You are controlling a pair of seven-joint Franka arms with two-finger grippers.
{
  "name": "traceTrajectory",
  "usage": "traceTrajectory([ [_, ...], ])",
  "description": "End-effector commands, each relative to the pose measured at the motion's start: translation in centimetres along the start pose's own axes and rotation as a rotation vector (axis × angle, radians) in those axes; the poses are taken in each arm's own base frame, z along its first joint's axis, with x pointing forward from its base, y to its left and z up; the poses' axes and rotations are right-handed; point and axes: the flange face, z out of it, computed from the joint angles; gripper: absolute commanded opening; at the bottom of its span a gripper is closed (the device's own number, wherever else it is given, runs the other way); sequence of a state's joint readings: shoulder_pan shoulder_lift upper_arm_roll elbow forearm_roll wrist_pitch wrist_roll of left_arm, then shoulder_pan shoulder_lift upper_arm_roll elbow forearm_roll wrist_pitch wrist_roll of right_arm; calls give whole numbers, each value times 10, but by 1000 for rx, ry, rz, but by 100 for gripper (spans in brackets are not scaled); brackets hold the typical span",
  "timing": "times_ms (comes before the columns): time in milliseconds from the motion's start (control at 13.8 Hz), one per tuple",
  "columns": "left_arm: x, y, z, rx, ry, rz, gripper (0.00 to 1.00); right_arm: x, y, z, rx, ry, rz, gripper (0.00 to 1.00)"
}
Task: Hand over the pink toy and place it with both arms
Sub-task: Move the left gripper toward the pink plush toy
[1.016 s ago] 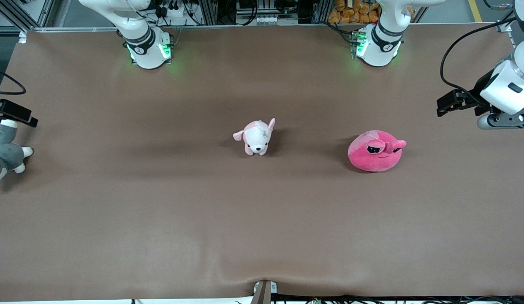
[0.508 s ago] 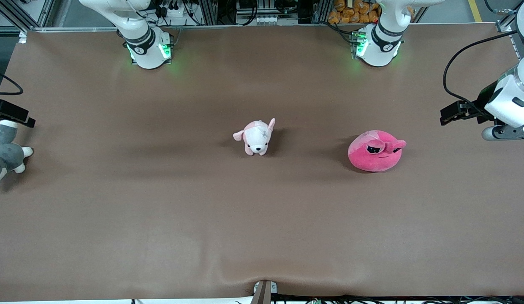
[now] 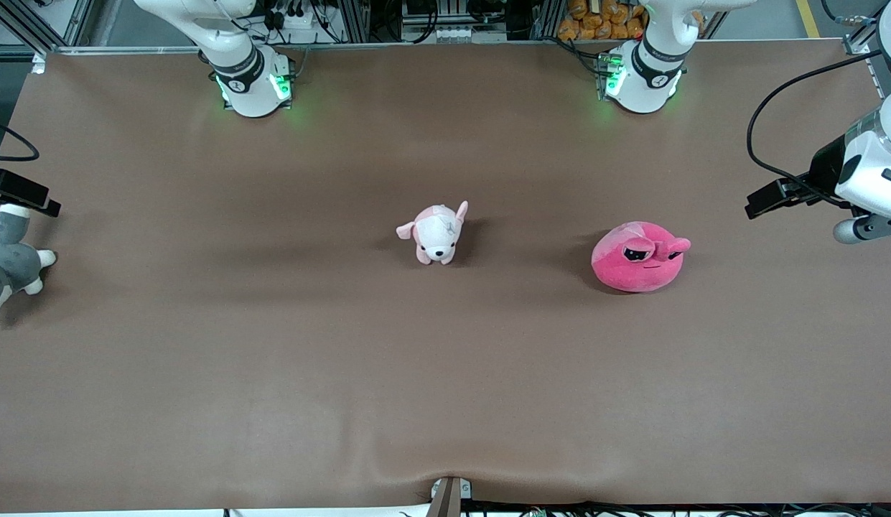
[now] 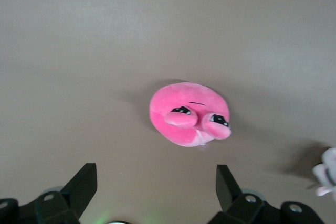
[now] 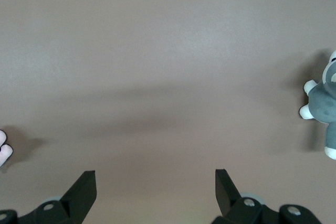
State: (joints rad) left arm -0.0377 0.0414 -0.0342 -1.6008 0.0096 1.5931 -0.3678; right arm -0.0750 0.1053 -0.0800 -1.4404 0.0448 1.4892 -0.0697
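Observation:
The pink toy [image 3: 639,257], a hot-pink round plush with two bulging eyes, lies on the brown table toward the left arm's end. In the left wrist view it [image 4: 189,114] lies ahead of the jaws, apart from them. My left gripper [image 3: 772,197] hangs over the table's left-arm end, beside the toy, and its own view shows it [image 4: 156,174] open and empty. My right gripper [image 3: 21,194] hangs over the right arm's end of the table, open and empty [image 5: 156,179].
A small pale pink-and-white puppy plush [image 3: 436,233] stands mid-table. A grey-and-white plush animal [image 3: 11,262] lies at the right arm's end, just under the right gripper; it also shows in the right wrist view [image 5: 323,108]. Two arm bases [image 3: 251,82] lit green stand at the table's back edge.
My left hand has drifted a little lower in the front view. The right gripper and the toys have barely moved.

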Motion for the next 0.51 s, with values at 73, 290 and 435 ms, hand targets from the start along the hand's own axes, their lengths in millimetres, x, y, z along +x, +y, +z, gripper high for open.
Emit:
traceTrajectory([
  [73,-6,-9,5,-22,-22,-152,100,-1,1,0,18,3,-13,100],
  [290,-10,-6,26,-4,-62,-372,100,-1,2,-2,17,9,-8,100],
  [435,-15,4,37,0,-91,-504,100,-1,3,-1,17,9,-8,100],
])
